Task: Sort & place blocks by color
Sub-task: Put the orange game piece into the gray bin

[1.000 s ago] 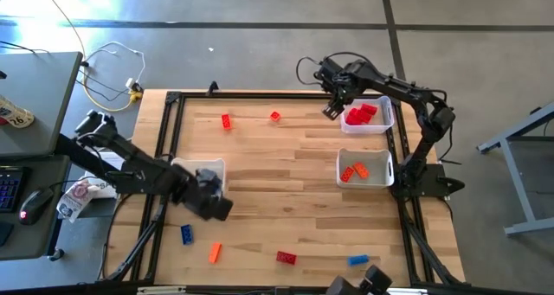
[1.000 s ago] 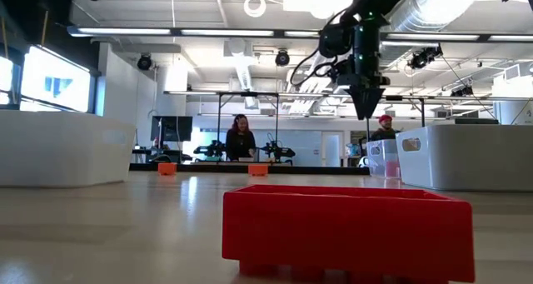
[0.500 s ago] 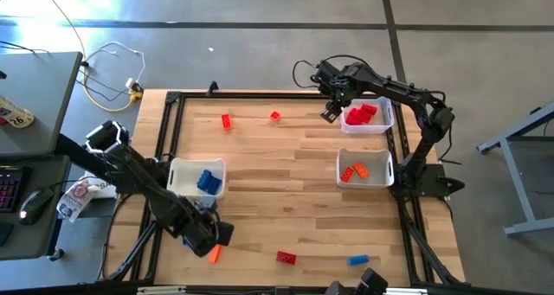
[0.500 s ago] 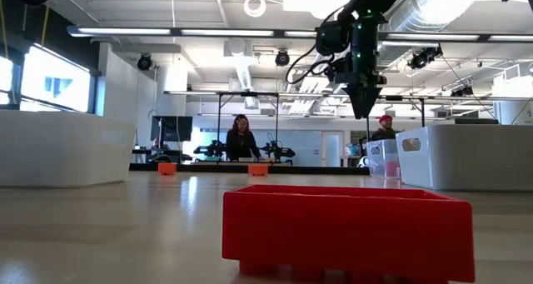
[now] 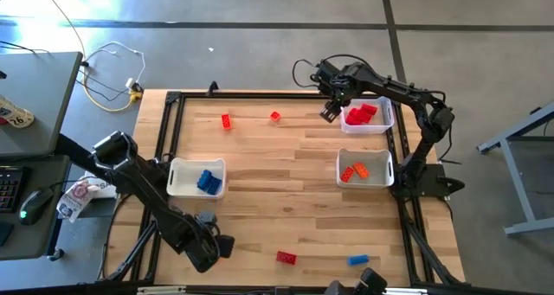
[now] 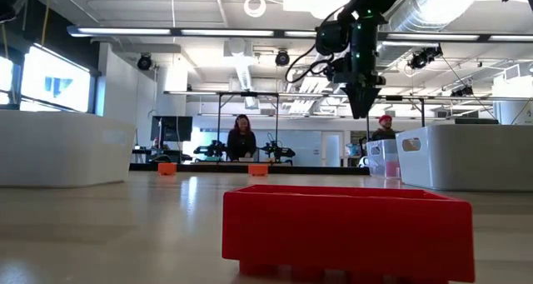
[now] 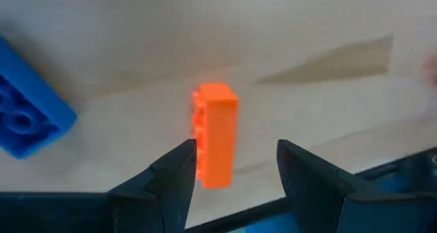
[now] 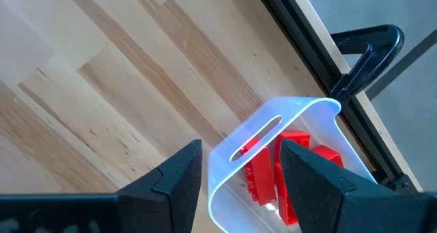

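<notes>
Sorting is partly complete. You have red blocks [image 5: 362,114] in the far right bin [image 5: 387,122], orange blocks [image 5: 354,171] in the near right bin [image 5: 388,169], and blue blocks [image 5: 208,181] in the left bin [image 5: 177,179]. Loose pieces remain on the bench [image 5: 286,182]: two orange blocks [image 5: 226,120] near the far edge, a red block [image 5: 286,258] and a blue block [image 5: 358,260] near the front edge.

**Left arm.** The left end effector [image 5: 210,246] is at the front left of the bench. In the left wrist view its fingers [image 7: 174,171] stand apart, with an orange block [image 7: 216,132] in line with the gap and a second blue block [image 7: 27,117] lying beside it. The fingers do not yet touch the orange block. Judge the step in hand as the approach to pick this block.

**Next move.** Lower the end effector so the fingers straddle the block's narrow sides, then close. Keep clear of the neighbouring blue block. After the grasp, you must carry the block across the bench to the orange bin on the right.

**Right arm.** The right end effector [image 5: 331,111] hangs just beside the red bin, fingers [image 8: 179,169] apart and empty, the bin's slotted wall ahead of them.
</notes>
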{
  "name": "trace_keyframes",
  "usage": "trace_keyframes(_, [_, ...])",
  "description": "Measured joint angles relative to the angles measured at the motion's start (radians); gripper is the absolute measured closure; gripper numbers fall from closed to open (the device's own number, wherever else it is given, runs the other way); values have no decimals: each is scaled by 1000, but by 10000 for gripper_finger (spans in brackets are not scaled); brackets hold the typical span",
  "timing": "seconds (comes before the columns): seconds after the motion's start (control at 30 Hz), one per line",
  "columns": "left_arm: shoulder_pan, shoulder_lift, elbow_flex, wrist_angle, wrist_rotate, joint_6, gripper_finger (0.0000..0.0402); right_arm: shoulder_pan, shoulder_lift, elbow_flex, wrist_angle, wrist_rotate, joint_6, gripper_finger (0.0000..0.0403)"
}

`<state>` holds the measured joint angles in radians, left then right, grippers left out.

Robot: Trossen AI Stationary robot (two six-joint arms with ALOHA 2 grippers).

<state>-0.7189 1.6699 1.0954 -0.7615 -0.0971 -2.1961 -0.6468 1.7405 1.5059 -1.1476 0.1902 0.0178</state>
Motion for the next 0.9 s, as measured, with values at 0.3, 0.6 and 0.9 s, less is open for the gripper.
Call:
trace_keyframes(0.3, [-35,74,1,76,45,-56,213,0,0,0,29,-1,0,219])
trace_keyframes(0.6, [-45,139,0,89,101,-79,213,0,0,0,26,-7,0,219])
trace_keyframes(0.9, [-47,178,0,67,115,-79,213,0,-1,-1,24,-7,7,219])
